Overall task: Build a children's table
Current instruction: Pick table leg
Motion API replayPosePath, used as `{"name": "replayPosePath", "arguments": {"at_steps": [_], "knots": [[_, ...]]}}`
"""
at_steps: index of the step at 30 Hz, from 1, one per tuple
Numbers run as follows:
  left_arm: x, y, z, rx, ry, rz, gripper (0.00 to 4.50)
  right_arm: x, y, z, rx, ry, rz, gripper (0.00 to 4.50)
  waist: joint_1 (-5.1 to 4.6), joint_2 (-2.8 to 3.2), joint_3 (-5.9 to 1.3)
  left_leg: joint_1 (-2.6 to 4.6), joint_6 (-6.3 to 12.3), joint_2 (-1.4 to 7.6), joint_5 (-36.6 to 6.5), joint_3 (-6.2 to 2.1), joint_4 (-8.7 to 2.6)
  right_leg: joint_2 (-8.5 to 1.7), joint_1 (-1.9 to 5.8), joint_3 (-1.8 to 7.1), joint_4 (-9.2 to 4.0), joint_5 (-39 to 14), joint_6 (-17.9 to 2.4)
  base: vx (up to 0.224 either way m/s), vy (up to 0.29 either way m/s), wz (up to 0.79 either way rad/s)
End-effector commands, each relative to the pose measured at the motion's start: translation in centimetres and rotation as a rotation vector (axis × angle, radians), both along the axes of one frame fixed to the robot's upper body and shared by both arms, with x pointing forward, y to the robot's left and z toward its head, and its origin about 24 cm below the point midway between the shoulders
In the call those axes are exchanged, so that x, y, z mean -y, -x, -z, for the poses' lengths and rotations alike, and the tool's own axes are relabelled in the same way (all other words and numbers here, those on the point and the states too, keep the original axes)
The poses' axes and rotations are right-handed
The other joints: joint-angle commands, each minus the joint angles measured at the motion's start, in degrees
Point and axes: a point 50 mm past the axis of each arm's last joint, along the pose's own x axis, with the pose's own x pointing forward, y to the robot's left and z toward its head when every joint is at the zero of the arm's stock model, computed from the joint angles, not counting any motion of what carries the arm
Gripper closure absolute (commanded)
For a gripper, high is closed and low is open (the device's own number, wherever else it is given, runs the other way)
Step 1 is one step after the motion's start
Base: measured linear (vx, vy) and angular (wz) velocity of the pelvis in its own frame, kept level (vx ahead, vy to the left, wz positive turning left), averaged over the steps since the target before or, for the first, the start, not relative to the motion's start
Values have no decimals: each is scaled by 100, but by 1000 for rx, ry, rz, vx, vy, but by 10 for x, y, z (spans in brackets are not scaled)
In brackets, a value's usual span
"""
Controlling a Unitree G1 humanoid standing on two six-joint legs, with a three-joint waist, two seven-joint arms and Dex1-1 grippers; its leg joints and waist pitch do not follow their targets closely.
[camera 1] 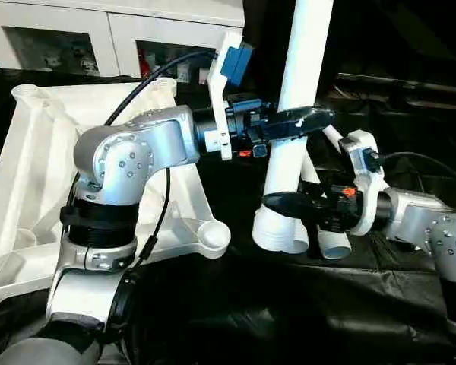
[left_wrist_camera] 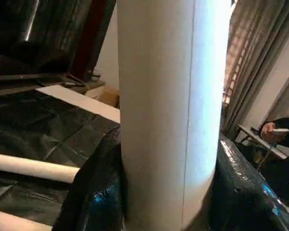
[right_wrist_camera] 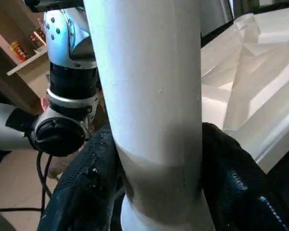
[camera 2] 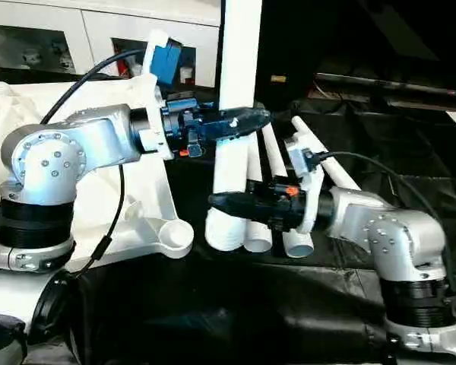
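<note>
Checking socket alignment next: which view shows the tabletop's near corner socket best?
The left eye view: the corner socket sits unobstructed, opening visible. The right eye view shows it equally whole. The right wrist view catches ribbed tabletop but no socket.

No readable text, labels, brand names, numbers or signs appear on any surface in these camera views.

Bright light bleaches the white leg (left_wrist_camera: 166, 110) and tabletop (camera 1: 30, 167), while the black cloth (camera 2: 235, 304) stays dim. Glare streaks the leg's three o'clock side; the near fingers (right_wrist_camera: 86, 187) look soft.
</note>
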Motion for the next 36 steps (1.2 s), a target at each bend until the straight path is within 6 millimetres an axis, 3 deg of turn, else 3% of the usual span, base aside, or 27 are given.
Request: {"name": "replayPosePath", "arguments": {"at_steps": [1,4,5,6,11,13,14,17,20,22,29,30,36], "knots": [[9,7,-8,34,13,58,266,1,-5,1,7,28,54,245,-6,2,-441,115,21,362,-555,-122,-322,-595,295,375,-480,-884,-796,0,0,0],[8,6,-6,31,13,28,266,-2,-8,0,19,28,78,248,-16,4,-443,112,-5,369,-576,-128,-327,-597,297,372,-472,-888,-799,0,0,0],[8,6,-5,33,10,17,210,-2,-8,0,23,30,82,248,-16,0,-444,115,-13,370,-574,-128,-326,-596,295,372,-473,-879,-798,0,0,0],[8,0,-1,38,-25,-66,196,-2,-10,1,33,42,105,249,-12,5,-446,118,-13,369,-575,-127,-325,-593,295,375,-469,-852,-800,0,0,0],[8,-9,9,27,-108,-244,160,-2,-16,3,53,67,177,253,-22,37,-444,126,-94,380,-672,-137,-333,-596,295,380,-473,-857,-754,0,0,0],[8,-13,12,13,-133,-313,149,-3,-18,3,55,71,199,256,-27,19,-445,121,-96,376,-672,-137,-330,-597,303,382,-480,-862,-741,0,0,0],[8,-15,11,-2,-117,-327,196,-3,-18,4,55,73,202,257,-24,15,-447,109,-92,369,-657,-136,-326,-602,314,380,-478,-862,-739,0,0,0],[7,-22,10,-50,-74,-402,194,-4,-18,6,56,91,206,257,-18,26,-454,112,-60,366,-618,-139,-315,-591,314,375,-480,-760,-755,0,0,0],[5,-27,8,-73,-44,-440,248,-4,-19,7,59,101,218,259,-19,22,-455,109,4,356,-597,-138,-312,-586,316,374,-484,-689,-764,0,0,0],[5,-28,7,-75,-34,-443,233,-4,-19,7,58,100,221,259,-17,20,-457,112,7,357,-611,-135,-309,-585,314,375,-481,-694,-777,0,0,0],[10,-21,5,-30,-33,-394,265,-5,-20,7,81,123,217,260,-21,11,-449,111,22,362,-633,-138,-315,-590,309,374,-489,-768,-762,0,0,0],[11,-20,5,-22,-37,-385,266,-5,-20,7,78,119,215,204,-21,15,-448,114,16,366,-646,-140,-319,-593,307,375,-491,-807,-745,0,0,0],[17,-12,4,25,-61,-316,266,-4,-20,7,67,136,191,148,-28,6,-443,117,16,372,-621,-138,-321,-592,302,376,-480,-800,-761,0,0,0]]}}
